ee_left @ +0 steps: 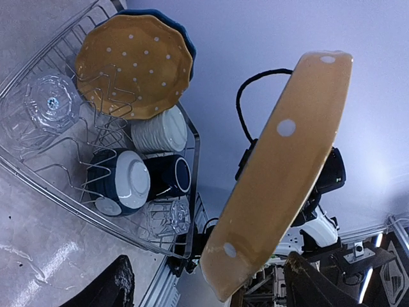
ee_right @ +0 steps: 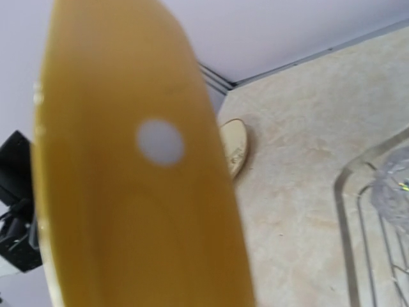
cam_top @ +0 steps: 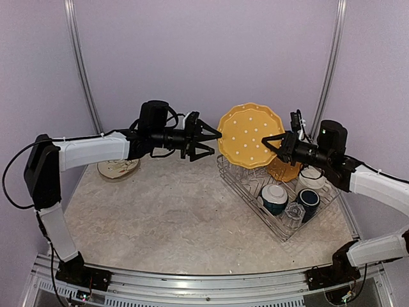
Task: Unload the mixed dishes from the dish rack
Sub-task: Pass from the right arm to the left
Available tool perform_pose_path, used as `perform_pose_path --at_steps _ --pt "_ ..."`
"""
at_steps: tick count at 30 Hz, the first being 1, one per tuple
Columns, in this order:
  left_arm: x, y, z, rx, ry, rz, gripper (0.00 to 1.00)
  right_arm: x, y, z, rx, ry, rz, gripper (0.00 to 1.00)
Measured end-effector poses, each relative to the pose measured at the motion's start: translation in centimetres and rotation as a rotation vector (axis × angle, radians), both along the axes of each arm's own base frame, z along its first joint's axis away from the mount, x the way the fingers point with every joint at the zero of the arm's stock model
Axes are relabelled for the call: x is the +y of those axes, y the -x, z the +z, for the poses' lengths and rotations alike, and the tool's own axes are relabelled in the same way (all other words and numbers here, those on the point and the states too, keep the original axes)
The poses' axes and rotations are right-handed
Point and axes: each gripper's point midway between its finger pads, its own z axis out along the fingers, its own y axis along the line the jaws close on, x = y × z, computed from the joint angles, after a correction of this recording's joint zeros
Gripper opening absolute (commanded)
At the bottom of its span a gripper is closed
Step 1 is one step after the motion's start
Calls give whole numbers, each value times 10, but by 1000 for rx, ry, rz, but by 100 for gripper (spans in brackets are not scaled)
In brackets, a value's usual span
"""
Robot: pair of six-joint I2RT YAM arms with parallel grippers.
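Clamping 1 orange plate (cam_top: pixel 250 135), right claw (cam_top: pixel 269 145) hangs above dish rack (cam_top: pixel 239 185).

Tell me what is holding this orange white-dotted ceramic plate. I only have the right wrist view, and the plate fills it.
Observer: The right pincer grips the orange white-dotted ceramic plate by one rim, lifted clear of the silver wire dish rack.
Operator: Where is the left pincer?
Observer: The left pincer is open at the opposite rim. Its wrist view shows the plate's edge between its fingers, not clamped.
Operator: What is in the rack?
Observer: A second orange dotted plate stands in the tines, with a cream ribbed mug, a navy mug, a teal bowl with white inside and two clear glasses.
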Motion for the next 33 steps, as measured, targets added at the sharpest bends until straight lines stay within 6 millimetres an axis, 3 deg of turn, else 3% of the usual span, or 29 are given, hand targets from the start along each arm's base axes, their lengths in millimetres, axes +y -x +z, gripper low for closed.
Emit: perform_pose_path --at_steps 9,20,25,27,30,32,33 --pt "-29 13 6 -2 39 -67 42 7 4 0 -4 -37 23 0" --pt "-32 4 6 -13 43 -27 27 8 4 -5 12 -68 21 0" --pt "-33 -5 2 -56 17 -4 11 8 -2 -10 43 -86 1 1" --pt "-33 -9 -7 -95 -16 4 2 8 -5 -16 77 -89 -11 5" --pt "-32 -11 -16 -86 -41 4 0 9 -7 -26 120 -87 -13 17" --pt "-31 -11 -16 -88 -44 6 0 9 -8 -26 119 -89 -12 33" --pt "-31 -11 -16 -86 -44 7 0 9 -8 -24 114 -91 -12 48"
